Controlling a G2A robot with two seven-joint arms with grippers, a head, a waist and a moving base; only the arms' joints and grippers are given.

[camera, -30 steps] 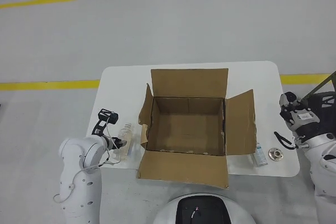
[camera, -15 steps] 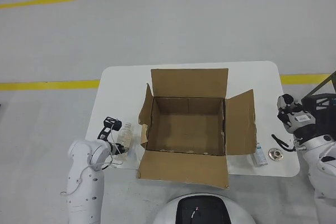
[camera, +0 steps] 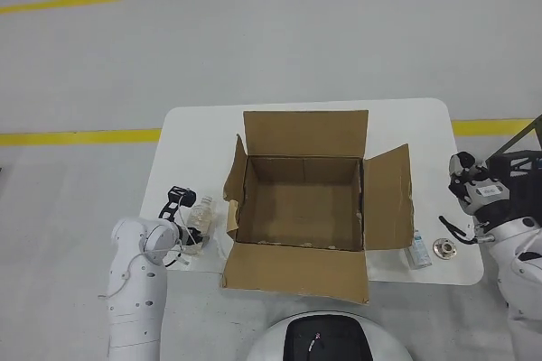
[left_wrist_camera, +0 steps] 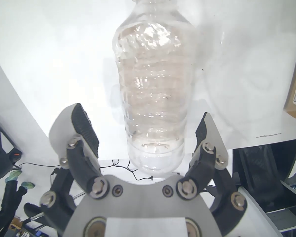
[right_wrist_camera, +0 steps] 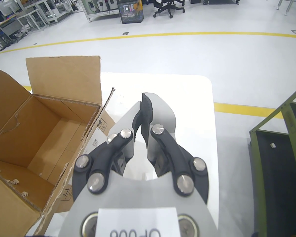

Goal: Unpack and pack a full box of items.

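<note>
**With jaws spread, left tool brackets the bottle's base**

While the left gripper (left_wrist_camera: 141, 114) sits low at the table's 8 o'clock edge, its two ribbed pads (left_wrist_camera: 85, 124) stand wide apart, one on either side of the bottle (left_wrist_camera: 153, 87). A gap shows on each side and neither pad touches the plastic. It is released and holds nothing.

Bottle: clear, ridged, white cap. It lies on its side on the white table (camera: 406, 122), base end between the pads and cap pointing toward 12 o'clock. It is just beside the 9 o'clock flap of the cardboard box (camera: 298, 203).

Box: mid-table, open, all four flaps folded outward. The brown floor is in view from above.

The right gripper (right_wrist_camera: 144, 109) is off the table's 3 o'clock edge, well apart from the box. Its toothed pads are pressed together with nothing between them.

Near the table's 4 o'clock corner, just past the box's 3 o'clock flap, lies a small pale tube-like item (camera: 418, 250). Beside it is a small round metal piece (camera: 444, 246). I cannot tell what either is. A green frame (right_wrist_camera: 276, 154) stands beyond the 3 o'clock edge.
</note>
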